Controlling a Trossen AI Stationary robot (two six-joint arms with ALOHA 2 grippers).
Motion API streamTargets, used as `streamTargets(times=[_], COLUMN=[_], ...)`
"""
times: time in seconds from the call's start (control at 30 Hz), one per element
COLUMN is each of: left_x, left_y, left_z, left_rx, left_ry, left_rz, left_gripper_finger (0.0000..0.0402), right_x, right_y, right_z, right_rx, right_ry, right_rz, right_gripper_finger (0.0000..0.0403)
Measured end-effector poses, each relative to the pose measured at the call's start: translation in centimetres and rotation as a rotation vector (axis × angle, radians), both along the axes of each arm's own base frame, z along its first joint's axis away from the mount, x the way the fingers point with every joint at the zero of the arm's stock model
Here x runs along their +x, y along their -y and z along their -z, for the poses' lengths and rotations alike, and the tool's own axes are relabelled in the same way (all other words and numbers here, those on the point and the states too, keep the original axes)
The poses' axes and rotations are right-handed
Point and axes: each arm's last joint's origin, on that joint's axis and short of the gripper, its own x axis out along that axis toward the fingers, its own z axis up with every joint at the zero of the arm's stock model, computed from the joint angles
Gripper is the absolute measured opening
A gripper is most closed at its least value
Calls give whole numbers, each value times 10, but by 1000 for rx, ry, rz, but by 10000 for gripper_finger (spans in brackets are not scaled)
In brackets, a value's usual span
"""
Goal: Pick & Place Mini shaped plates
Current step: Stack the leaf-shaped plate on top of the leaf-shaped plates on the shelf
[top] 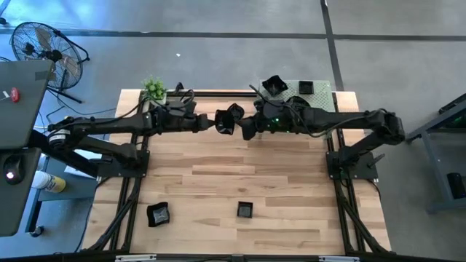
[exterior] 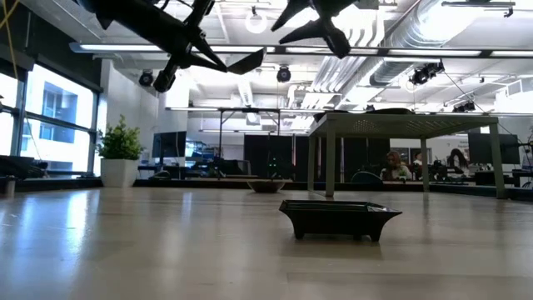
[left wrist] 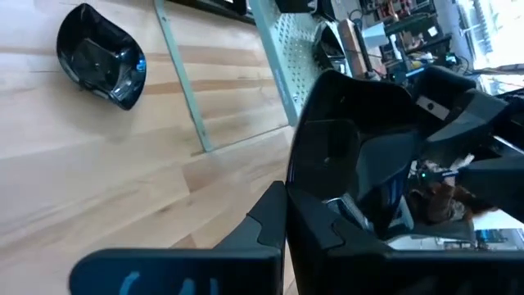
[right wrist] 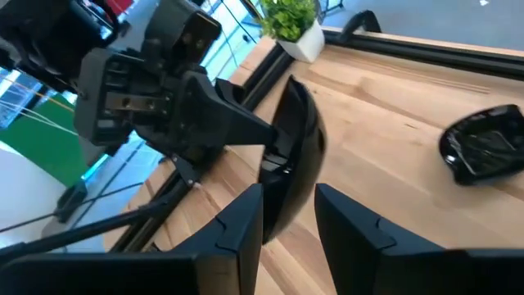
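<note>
My left gripper (top: 220, 121) reaches in from the left over the far middle of the table and is shut on a mini shaped plate (top: 233, 120), a glossy black dish held high in the air. My right gripper (top: 247, 127) comes from the right and is open. Its fingers (right wrist: 246, 221) stand on either side of the plate's lower edge (right wrist: 293, 192); whether they touch it I cannot tell. Three more plates (top: 273, 85) (top: 306, 86) sit on the pale green stand (top: 324, 94). Two others (top: 158, 213) (top: 245, 210) rest on the wood near the front edge. My left gripper pinches the plate's rim (right wrist: 274, 139) between its two fingers, coming level from the table's left. The plate stands on edge, lifted well clear of the table, with its free side toward the right gripper.
A small potted plant (top: 153, 88) stands at the far left corner. The perforated stand takes up the far right corner. Bare wood lies between the arms and the two front plates. A fan (top: 44, 47) and a desk are off the table's left side.
</note>
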Motion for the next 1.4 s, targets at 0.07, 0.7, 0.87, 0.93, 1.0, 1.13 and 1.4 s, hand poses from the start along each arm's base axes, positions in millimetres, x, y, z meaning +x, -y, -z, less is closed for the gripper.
streamTargets(times=[0.07, 0.7, 0.87, 0.93, 1.0, 1.13, 1.4], left_x=[0, 0, 1, 1, 1, 1, 1], left_y=[0, -1, -1, -1, -1, -1, -1], left_z=[0, -1, -3, -4, -4, -4, -4], left_rx=[1, 12, 42, 53, 57, 56, 65], left_ry=[0, 2, 20, 28, 27, 28, 31], left_rz=[-4, -8, -1, 4, 8, 12, 28], left_gripper_finger=[0, 0, 0, 0, 0, 10, 53], right_x=[4, 17, 17, 17, 17, 16, 15], right_y=[0, 5, 5, 5, 5, 6, 8], right_z=[2, 16, 16, 16, 16, 16, 17], right_rx=[-3, -37, -44, -44, -46, -53, -53], right_ry=[14, -13, -16, -16, -17, -19, -40], right_rz=[-1, 41, 41, 42, 45, 58, 68], right_gripper_finger=[105, 40, 8, 3, 4, 2, 1])
